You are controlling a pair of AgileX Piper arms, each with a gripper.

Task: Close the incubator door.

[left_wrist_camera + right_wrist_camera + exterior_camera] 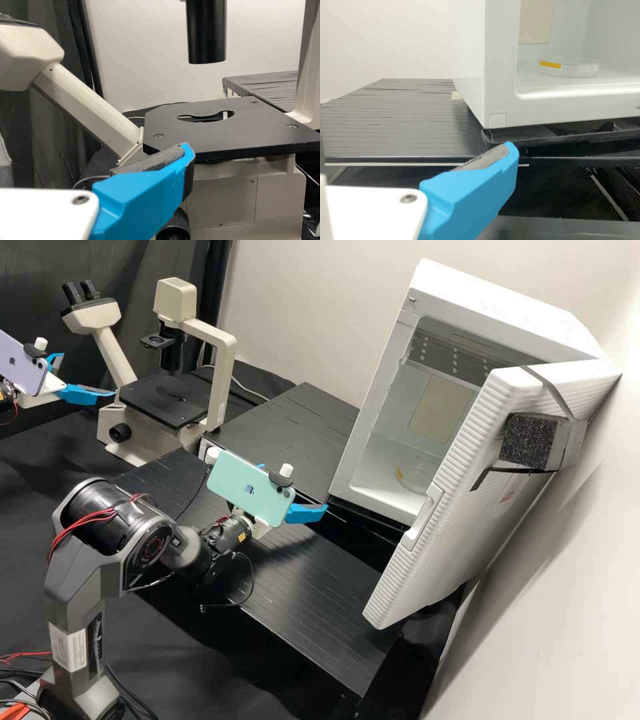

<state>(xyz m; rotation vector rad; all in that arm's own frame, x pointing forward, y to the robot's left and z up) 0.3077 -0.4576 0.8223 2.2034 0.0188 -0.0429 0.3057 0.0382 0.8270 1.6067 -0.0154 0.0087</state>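
In the high view, the white incubator [367,433] stands at the right with its ribbed door [460,507] swung wide open towards the front. A recessed handle [423,517] is on the door's free edge. My right gripper [295,487] is open, left of the door and incubator, touching neither. My left gripper [89,375] is open at the far left, by the microscope. The left wrist view has my left gripper [95,154] before the microscope stage. In the right wrist view, my right gripper [415,149] is before the incubator's lower front corner [497,107].
A microscope [220,373] stands at the back left. Inside the incubator lies a clear dish [415,475] with a yellow mark. Black slatted platforms [300,433] extend beside and before the incubator. Black foam [530,442] and a strap are on the door's outer face.
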